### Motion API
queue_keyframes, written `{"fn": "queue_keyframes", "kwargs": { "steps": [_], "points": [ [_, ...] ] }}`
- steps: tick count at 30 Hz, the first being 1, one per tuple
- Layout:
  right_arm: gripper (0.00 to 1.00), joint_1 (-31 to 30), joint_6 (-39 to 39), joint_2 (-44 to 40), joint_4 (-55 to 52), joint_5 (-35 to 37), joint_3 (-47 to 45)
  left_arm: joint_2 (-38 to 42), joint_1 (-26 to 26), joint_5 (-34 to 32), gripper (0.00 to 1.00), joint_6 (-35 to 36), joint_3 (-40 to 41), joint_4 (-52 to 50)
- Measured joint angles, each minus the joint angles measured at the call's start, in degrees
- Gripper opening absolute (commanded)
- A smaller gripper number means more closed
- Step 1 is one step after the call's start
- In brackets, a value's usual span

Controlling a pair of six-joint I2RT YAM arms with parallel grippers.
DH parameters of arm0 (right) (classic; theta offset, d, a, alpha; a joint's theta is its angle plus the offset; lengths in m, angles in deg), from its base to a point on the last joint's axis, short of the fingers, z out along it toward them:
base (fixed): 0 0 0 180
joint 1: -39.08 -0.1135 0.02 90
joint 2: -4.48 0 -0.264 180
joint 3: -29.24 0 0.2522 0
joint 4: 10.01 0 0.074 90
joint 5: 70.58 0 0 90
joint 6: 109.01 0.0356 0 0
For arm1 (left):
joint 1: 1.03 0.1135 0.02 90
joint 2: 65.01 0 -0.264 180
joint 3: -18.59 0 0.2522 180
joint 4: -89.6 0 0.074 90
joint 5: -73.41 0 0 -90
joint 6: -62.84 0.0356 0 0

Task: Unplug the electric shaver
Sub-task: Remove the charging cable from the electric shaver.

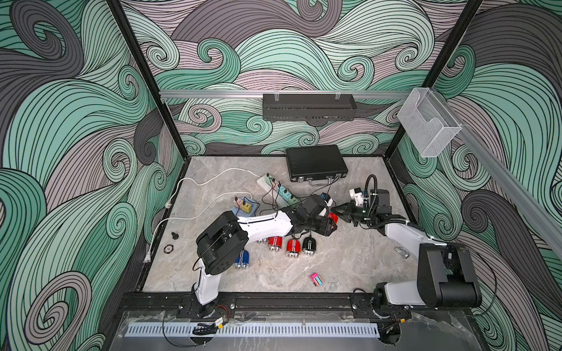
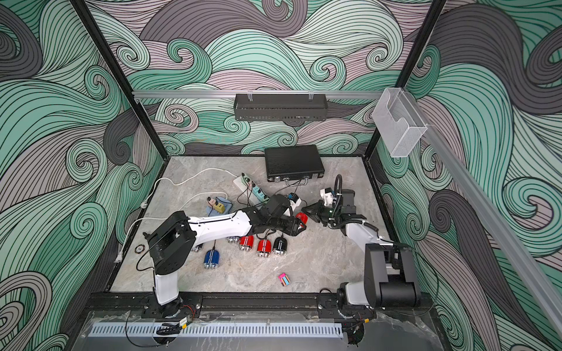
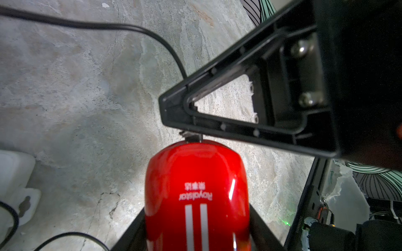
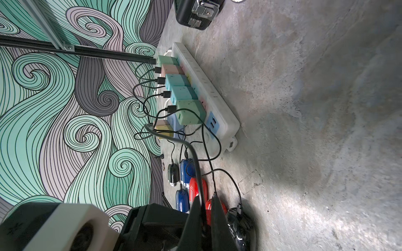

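My left gripper point(image 3: 196, 235) is shut on a glossy red electric shaver point(image 3: 195, 187) with two white stripes; its fingers sit along both sides of the body. In both top views the shaver point(image 1: 333, 217) point(image 2: 302, 218) is at mid-table. A small black plug point(image 3: 191, 136) sits at the shaver's free end, and its black cable point(image 3: 152, 34) leads away across the table. My right gripper point(image 4: 205, 201) is shut on that cable point(image 4: 195, 160) right at the plug. One of its triangular fingers point(image 3: 217, 121) lies over the plug. The two grippers meet tip to tip point(image 1: 334, 210).
A white power strip point(image 4: 208, 91) point(image 1: 275, 190) carries several pastel adapters with black cables. Red, black and blue shavers point(image 1: 292, 247) lie near the left arm. A black case point(image 1: 316, 162) stands at the back and a small pink item point(image 1: 317, 279) lies near the front.
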State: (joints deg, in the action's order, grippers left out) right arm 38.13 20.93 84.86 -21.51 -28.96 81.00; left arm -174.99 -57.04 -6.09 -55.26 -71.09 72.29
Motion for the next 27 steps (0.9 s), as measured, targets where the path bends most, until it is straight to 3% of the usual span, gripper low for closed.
{"fn": "queue_keyframes", "kwargs": {
  "steps": [27],
  "points": [
    [0.06,0.22,-0.92,1.60,-2.54,0.66,2.58,0.00,-0.07,-1.16,0.10,-1.51,0.44,1.92]
  ]
}}
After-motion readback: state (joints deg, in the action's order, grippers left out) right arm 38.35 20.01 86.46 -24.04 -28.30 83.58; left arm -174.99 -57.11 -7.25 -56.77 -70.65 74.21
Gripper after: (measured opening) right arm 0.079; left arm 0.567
